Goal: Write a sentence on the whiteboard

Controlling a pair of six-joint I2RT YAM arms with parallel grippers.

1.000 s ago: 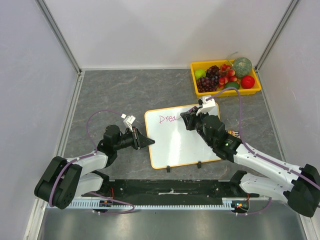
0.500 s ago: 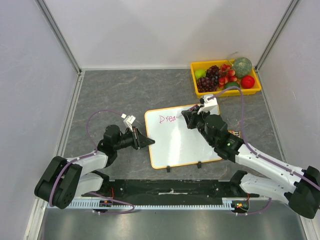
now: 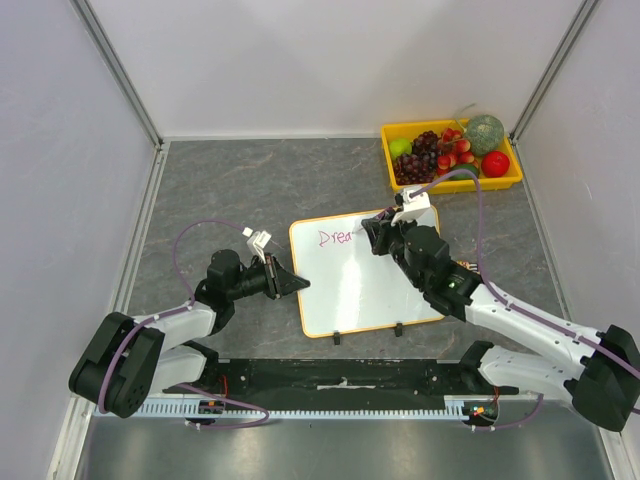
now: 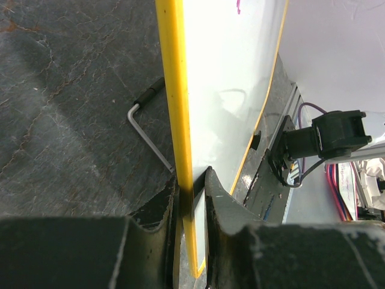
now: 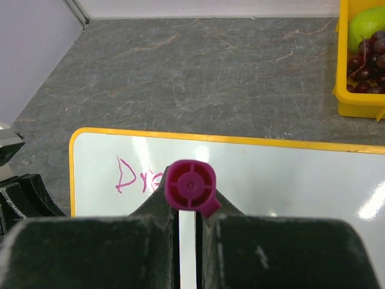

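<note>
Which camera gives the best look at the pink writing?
Top external: the pink writing shows uncovered on the whiteboard. Right wrist has it closer, but the marker hides its end. Left wrist catches only a speck.

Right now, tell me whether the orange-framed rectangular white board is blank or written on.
Written on: the orange-framed white board carries pink letters, roughly "Drea", near its far-left corner.
</note>
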